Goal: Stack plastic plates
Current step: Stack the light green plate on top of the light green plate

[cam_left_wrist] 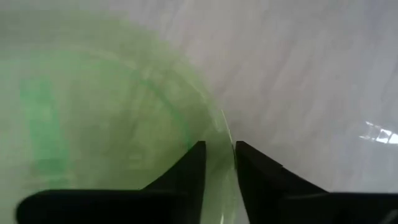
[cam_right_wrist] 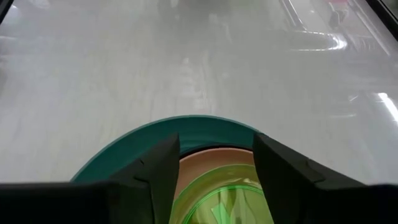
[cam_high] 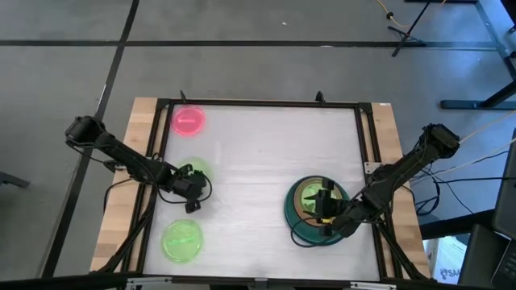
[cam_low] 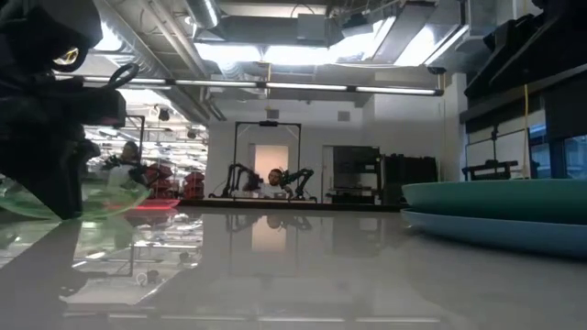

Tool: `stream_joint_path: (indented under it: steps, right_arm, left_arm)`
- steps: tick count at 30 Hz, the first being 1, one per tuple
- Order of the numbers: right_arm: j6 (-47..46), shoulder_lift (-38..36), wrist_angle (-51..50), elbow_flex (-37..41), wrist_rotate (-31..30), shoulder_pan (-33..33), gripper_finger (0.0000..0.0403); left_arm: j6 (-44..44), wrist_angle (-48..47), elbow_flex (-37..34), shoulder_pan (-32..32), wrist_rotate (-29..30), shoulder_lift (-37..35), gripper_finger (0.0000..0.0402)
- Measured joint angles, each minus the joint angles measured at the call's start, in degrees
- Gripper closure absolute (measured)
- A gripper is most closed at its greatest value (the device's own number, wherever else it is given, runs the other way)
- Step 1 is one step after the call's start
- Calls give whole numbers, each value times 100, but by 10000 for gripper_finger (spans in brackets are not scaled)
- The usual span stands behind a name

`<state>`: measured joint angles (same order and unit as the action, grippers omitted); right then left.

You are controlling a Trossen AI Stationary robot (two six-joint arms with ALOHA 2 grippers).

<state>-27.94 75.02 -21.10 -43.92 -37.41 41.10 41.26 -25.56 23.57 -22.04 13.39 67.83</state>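
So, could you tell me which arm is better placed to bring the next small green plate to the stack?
Left. Its gripper is already closing on the rim of a neon-green plate, while the right gripper hovers open over the stack.

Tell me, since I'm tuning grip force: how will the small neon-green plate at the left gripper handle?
The neon-green plate looks thin and translucent, so probably light and slightly flexible. The left gripper is closing on only its rim, so it may slip or tilt.
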Motion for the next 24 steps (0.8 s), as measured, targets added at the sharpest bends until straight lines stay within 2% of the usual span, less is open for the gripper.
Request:
stream_joint_path:
  steps: [7, 16, 20, 24]
  right_arm:
    - [132, 0, 9, 0, -89, 0, 207]
    - [145, 2, 6, 1, -101, 0, 207]
    - [164, 2, 27, 2, -167, 2, 207]
    - [166, 2, 45, 2, -724, 2, 207]
  left_arm:
    - [-478, -95, 199, 2, 190, 11, 395]
    - [-1241, 56, 762, 0, 520, 13, 400]
    - [-1891, 936, 772, 0, 533, 13, 401]
    - [-2384, 1746, 776, 0, 385, 13, 401]
